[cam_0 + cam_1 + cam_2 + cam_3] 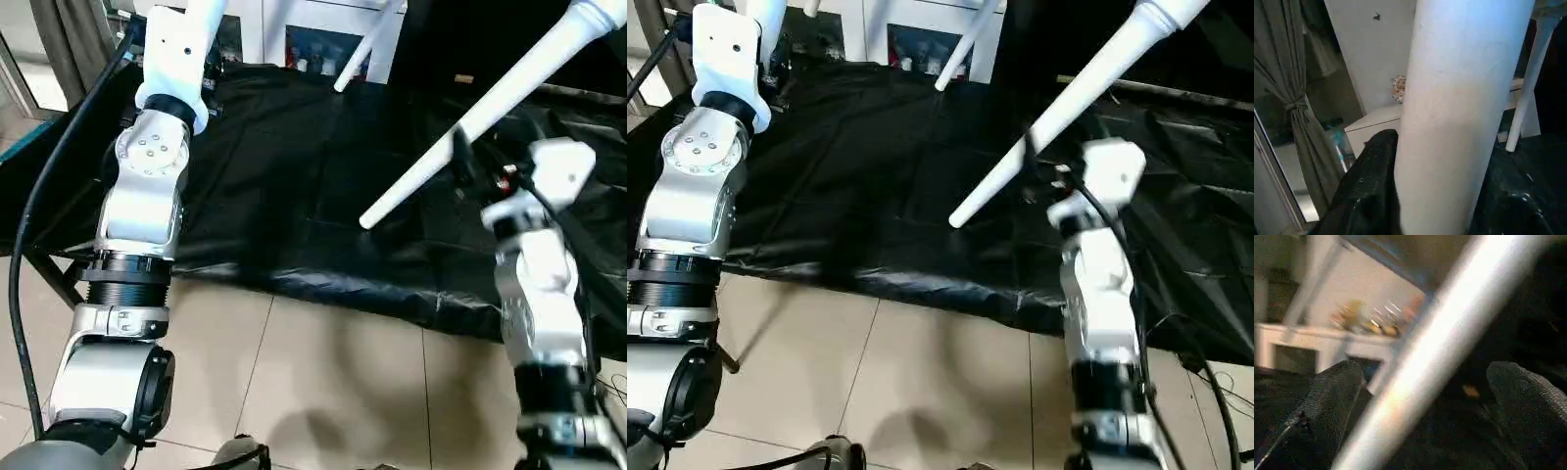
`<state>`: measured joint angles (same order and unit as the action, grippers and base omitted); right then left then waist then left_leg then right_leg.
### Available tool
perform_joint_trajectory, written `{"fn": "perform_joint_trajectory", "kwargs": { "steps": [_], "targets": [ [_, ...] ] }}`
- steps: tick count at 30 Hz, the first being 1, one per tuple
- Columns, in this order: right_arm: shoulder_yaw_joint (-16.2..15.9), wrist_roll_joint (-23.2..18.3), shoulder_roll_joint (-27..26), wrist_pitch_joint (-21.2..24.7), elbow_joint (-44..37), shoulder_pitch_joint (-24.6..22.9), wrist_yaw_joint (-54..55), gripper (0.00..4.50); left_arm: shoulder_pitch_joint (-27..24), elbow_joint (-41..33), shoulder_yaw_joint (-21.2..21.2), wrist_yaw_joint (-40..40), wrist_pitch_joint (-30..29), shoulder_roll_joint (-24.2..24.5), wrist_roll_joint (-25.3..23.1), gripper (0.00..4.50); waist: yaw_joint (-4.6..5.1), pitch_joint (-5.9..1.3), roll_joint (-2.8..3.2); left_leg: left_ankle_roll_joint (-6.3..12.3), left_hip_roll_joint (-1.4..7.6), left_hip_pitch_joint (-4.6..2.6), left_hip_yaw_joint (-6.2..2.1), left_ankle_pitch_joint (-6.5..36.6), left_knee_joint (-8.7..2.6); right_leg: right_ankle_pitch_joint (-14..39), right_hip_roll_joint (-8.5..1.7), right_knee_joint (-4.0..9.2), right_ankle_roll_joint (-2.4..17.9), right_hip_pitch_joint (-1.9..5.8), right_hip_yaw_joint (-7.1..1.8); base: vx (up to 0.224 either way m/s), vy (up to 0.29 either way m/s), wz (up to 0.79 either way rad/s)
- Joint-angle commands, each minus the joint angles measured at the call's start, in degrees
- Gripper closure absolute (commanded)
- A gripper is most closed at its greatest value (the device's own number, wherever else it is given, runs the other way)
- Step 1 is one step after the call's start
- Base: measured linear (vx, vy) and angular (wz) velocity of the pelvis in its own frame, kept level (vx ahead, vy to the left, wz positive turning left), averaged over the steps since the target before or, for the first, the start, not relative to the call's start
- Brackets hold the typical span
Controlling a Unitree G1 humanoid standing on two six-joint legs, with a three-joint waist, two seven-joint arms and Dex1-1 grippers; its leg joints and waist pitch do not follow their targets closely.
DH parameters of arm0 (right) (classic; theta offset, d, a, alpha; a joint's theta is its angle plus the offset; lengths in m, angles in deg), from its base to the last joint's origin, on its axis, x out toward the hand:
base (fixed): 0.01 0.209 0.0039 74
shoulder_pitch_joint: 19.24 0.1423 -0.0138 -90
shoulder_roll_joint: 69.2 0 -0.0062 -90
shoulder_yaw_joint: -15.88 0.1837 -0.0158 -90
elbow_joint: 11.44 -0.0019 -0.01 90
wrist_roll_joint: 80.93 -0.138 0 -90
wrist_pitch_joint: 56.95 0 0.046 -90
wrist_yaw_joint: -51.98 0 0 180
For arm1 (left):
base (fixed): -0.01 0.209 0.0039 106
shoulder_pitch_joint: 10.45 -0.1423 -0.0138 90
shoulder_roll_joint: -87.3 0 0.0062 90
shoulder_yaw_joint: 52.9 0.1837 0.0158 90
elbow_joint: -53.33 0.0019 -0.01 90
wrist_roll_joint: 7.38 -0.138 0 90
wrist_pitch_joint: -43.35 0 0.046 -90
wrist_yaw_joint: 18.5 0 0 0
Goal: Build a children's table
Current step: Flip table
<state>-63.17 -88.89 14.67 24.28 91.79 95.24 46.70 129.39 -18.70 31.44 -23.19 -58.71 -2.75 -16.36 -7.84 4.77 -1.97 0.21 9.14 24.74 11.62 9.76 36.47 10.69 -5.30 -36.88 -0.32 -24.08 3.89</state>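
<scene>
Legs are what I can see of the children's table: one long white leg slants in the air over the black sheet, its long axis running from high by the sheet's far right corner down to a free tip near the front edge. The right claw sits spread around it, fingers apart from the tube. The left claw pinches another leg. Assembly looks unfinished.
</scene>
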Motion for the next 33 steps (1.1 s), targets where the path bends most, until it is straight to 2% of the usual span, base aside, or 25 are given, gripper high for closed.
{"fn": "perform_joint_trajectory", "kwargs": {
  "steps": [1,3,5,7,9,11,13,15,19,22,23,25,30,33],
  "targets": [
    [0.7,0.3,0.2,3.6,-0.4,1.0,1.6,0.0,0.8,-0.7,0.6,-0.4,1.6,-0.2,0.9,2.68,0.7,-4.99,0.58,-3.91,3.99,-3.21,-2.65,17.5,-5.85,9.3,-3.76,4.5,9.0,1.83,-2.72,0.0,0.0,0.0],
    [0.7,-0.5,0.3,4.9,0.4,1.7,1.3,0.0,0.8,-0.6,0.6,-0.4,1.7,-0.1,0.9,2.69,0.88,-4.88,0.52,-3.8,3.94,-3.19,-2.61,17.7,-5.84,9.4,-3.85,4.6,8.8,1.84,-2.77,0.0,0.0,0.0],
    [0.7,-3.1,0.8,10.1,5.1,5.2,-0.2,0.0,0.8,-0.5,0.6,-0.5,1.7,0.1,1.0,2.69,1.21,-4.9,0.51,-3.67,3.84,-3.16,-2.63,17.5,-5.84,9.5,-3.82,4.58,9.0,1.95,-2.76,0.0,0.0,0.0],
    [0.5,-3.5,1.0,11.5,6.8,6.6,-1.1,0.0,0.7,-0.5,0.5,-0.5,1.7,0.1,1.1,2.7,1.35,-4.85,0.61,-3.8,3.86,-3.27,-2.54,18.1,-5.8,10.2,-3.94,4.82,9.2,1.88,-2.77,0.0,0.0,0.0],
    [0.2,-3.3,1.5,11.8,9.3,8.3,-2.4,0.0,0.7,-0.4,0.5,-0.5,1.8,0.2,1.1,2.7,1.35,-4.93,0.62,-3.8,3.96,-3.21,-2.51,16.9,-5.8,8.9,-3.94,4.67,9.4,1.96,-2.8,0.0,0.0,0.0],
    [-0.5,-1.8,2.6,10.9,17.4,14.1,-4.5,0.0,0.5,-0.4,0.5,-0.5,1.7,0.2,1.2,2.7,1.61,-5.18,0.85,-4.19,3.87,-3.18,-2.5,15.3,-5.65,6.3,-3.89,4.19,10.9,2.11,-2.58,0.0,0.0,0.0],
    [-0.3,-1.4,3.0,10.8,21.1,16.9,-4.4,0.16,0.5,-0.4,0.7,-0.5,1.6,0.2,1.2,2.7,1.52,-5.06,0.8,-3.74,3.79,-3.11,-2.26,14.2,-5.47,5.0,-3.9,4.12,11.9,2.22,-2.68,0.0,0.0,0.0],
    [-0.2,-1.5,3.3,10.5,22.7,18.3,-4.7,0.33,0.3,-0.5,0.7,-0.5,1.6,0.2,1.2,2.71,1.38,-5.09,0.65,-3.31,3.85,-3.13,-2.23,13.4,-5.48,4.3,-3.92,4.02,11.9,2.3,-2.66,0.0,0.0,0.0],
    [-0.5,-2.7,3.5,10.2,25.4,20.6,-7.4,0.67,0.0,-1.0,0.7,-0.7,1.3,0.6,1.4,2.71,1.26,-5.19,0.71,-2.13,3.95,-3.08,-2.21,11.2,-5.4,1.5,-3.9,3.71,12.9,2.57,-2.55,0.0,0.0,0.0],
    [-0.4,-2.9,3.5,9.5,27.6,21.6,-8.8,0.86,-0.1,-1.0,0.7,-0.7,1.3,0.6,1.4,2.71,1.33,-5.06,0.74,-2.16,3.97,-3.07,-2.21,12.2,-5.49,2.5,-3.96,3.9,13.3,2.55,-2.56,0.0,0.0,0.0],
    [0.0,-3.8,3.2,8.3,30.8,23.2,-11.5,0.93,-0.4,-1.2,0.8,-0.7,1.2,0.7,1.3,2.72,1.29,-5.06,0.7,-2.34,4.0,-3.15,-2.16,13.1,-5.47,3.3,-4.11,3.97,13.4,2.48,-2.6,0.0,0.0,0.0],
    [0.7,-5.4,2.7,8.7,32.0,24.1,-13.7,1.1,-0.6,-1.4,0.8,-0.8,1.1,0.7,1.3,2.73,1.4,-4.94,0.81,-2.53,4.13,-3.19,-2.26,14.3,-5.61,4.8,-4.12,4.14,13.5,2.49,-2.61,0.0,0.0,0.0],
    [1.4,-7.4,2.1,10.8,32.8,24.7,-17.1,1.48,-0.9,-1.6,1.0,-0.7,1.0,0.7,1.3,2.73,1.39,-4.91,0.73,-2.5,4.18,-3.12,-2.32,14.0,-5.72,4.0,-4.07,4.03,13.5,2.52,-2.62,0.0,0.0,0.0],
    [1.5,-7.5,2.2,10.2,34.7,25.2,-18.5,1.65,-1.1,-1.9,1.1,-0.6,0.8,0.6,1.4,2.73,1.4,-4.88,0.65,-2.14,4.14,-3.05,-2.27,13.5,-5.68,4.1,-4.17,4.04,13.9,2.52,-2.6,0.0,0.0,0.0]
  ]
}}
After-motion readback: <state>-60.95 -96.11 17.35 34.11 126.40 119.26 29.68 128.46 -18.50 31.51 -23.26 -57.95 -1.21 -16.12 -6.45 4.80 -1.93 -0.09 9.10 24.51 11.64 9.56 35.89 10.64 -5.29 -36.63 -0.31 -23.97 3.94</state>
